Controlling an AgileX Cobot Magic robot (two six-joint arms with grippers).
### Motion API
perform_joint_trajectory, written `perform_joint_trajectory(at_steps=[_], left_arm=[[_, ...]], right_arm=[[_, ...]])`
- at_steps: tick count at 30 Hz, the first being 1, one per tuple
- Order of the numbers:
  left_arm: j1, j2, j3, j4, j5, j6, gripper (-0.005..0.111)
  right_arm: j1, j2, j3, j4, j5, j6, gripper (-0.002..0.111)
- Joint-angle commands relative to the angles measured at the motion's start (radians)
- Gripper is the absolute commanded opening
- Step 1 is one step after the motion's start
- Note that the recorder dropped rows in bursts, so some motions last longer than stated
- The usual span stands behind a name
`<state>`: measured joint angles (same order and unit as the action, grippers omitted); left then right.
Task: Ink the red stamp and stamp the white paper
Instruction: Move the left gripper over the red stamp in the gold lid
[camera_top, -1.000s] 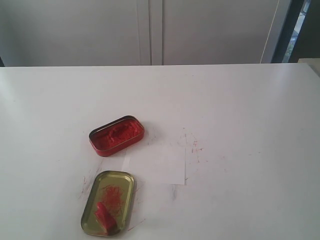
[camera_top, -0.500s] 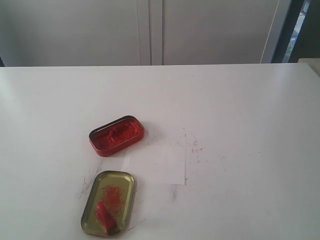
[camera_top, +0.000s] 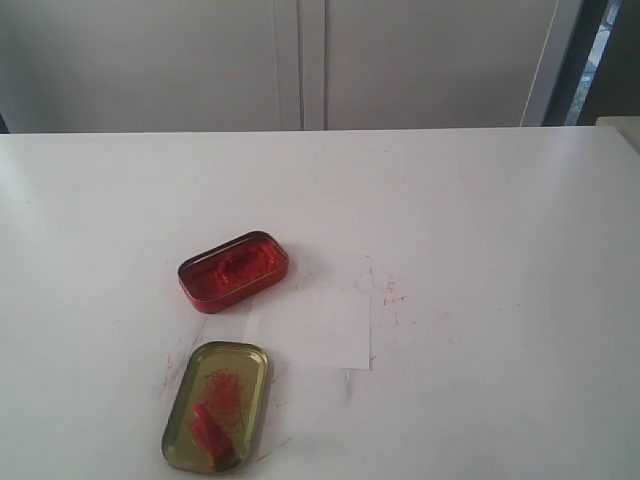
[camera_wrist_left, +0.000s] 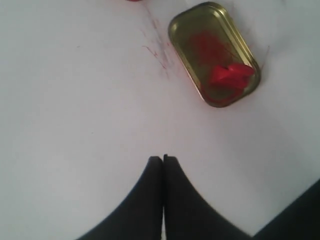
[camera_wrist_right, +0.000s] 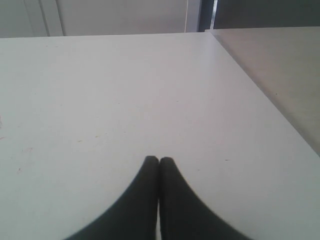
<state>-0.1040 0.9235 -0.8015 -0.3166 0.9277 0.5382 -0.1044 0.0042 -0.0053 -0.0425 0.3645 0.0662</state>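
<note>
Red stamp lies tipped on its side inside the gold lid, at the lid's near end, with red smears on the lid's floor just beyond it. The lid rests open side up on the white counter. Just past the lid's far right corner lies the white paper, flat, close to the lid; I cannot tell whether they touch. Beyond the lid's far end, a little apart from it, sits the red ink tin, open and set at a slant, its pad rough and red. Faint red scribbles mark the counter farther right of the lid, past the paper. From the left wrist view, the left tool has its two dark fingers pressed together with nothing between them, over bare counter well apart from the lid and the stamp in it. The right tool is likewise closed and empty, over a bare stretch of counter; how it stands to the lid I cannot tell.
</note>
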Motion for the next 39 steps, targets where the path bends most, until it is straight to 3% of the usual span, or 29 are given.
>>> perform_joint_trajectory(at_steps=[1,9,13,34,39], left_arm=[[-0.101,0.044,-0.011,-0.015,0.017,0.026,0.000],[-0.315,0.091,-0.011,-0.015,-0.018,0.101,0.000],[-0.383,0.108,-0.013,-0.015,-0.020,0.123,0.000],[-0.659,0.183,-0.014,-0.053,-0.022,0.274,0.000],[-0.675,0.183,-0.016,-0.048,-0.019,0.294,0.000]], right_arm=[[0.004,-0.004,0.005,-0.002,-0.015,-0.001,0.000],[0.004,-0.004,0.005,-0.002,-0.015,-0.001,0.000],[0.004,-0.004,0.005,-0.002,-0.015,-0.001,0.000],[0.004,-0.004,0.005,-0.002,-0.015,0.025,0.000],[0.004,-0.004,0.005,-0.002,-0.015,0.036,0.000]])
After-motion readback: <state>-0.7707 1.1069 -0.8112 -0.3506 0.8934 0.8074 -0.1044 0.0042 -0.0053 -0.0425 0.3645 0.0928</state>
